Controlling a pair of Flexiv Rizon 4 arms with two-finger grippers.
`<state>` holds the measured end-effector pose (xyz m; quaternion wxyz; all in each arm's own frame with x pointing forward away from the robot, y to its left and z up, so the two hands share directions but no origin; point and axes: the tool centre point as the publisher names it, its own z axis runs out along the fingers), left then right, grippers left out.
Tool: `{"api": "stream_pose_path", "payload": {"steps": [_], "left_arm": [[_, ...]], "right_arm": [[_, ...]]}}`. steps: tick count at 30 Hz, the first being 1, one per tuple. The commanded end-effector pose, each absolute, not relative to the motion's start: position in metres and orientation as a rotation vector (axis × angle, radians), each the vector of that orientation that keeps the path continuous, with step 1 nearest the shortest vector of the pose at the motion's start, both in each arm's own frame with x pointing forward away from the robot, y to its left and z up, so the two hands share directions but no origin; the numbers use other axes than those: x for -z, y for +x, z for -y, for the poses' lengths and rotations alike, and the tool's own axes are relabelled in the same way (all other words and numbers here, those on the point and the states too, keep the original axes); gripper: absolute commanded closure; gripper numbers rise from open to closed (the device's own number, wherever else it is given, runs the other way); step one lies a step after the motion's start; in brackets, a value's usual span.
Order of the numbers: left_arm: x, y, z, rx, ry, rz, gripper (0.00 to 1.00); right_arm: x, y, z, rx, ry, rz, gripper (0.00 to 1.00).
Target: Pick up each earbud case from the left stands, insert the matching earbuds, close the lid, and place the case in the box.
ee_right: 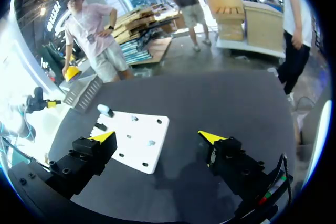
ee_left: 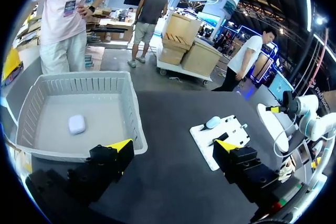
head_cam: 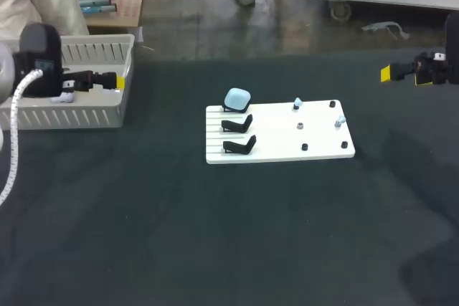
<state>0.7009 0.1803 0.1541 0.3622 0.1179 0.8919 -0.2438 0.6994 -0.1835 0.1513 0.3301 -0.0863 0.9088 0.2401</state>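
Fingers of the left gripper [ee_left: 172, 148] stand wide apart, holding nothing, with only bare table [ee_left: 173, 182] under the gap. Ahead of its left finger sits the box [ee_left: 134, 114], a pale slatted basket whose near corner comes just beside that fingertip. A white case [ee_left: 76, 124] lies on the box floor, further ahead and out past that finger. Ahead of its right finger, apart from the tip, lies the board [ee_left: 231, 129]. A blue case [ee_left: 212, 123] rests at the board end nearer the box. The right gripper [ee_right: 157, 137] is likewise spread and empty. From its wrist the board lies ahead, mostly in front of its left finger, with one corner reaching toward the gap between the fingers. The blue case is on the board's far side, well beyond that fingertip. From the head camera, the blue case sits on the rearmost of three stands along the board's left edge. The other two stands [head_cam: 239, 124], black, carry nothing. Small pegs [head_cam: 304, 147] dot the board's other half; a few bear pale bits too small to make out. The left fingers hang over the box's rim, and the right fingers are well apart from the board, off to its right.
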Motion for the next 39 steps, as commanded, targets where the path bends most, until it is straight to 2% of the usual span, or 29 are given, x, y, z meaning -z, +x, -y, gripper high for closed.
{"api": "stream_pose_path", "payload": {"steps": [1,12,34,39], "left_arm": [[-0.145,0.701,-0.186,0.772,0.601,-1.937,0.0],[-0.16,0.711,-0.165,0.804,1.026,-1.682,0.0],[-0.16,0.711,-0.165,0.804,1.026,-1.682,0.0],[-0.15,0.721,-0.129,0.815,1.183,-1.627,0.0]], "right_arm": [[-0.151,0.7,0.184,-0.63,-0.228,-2.376,0.0],[-0.151,0.7,0.184,-0.63,-0.228,-2.376,0.0],[-0.151,0.7,0.184,-0.63,-0.228,-2.376,0.0],[-0.151,0.7,0.184,-0.63,-0.228,-2.376,0.0]]}}
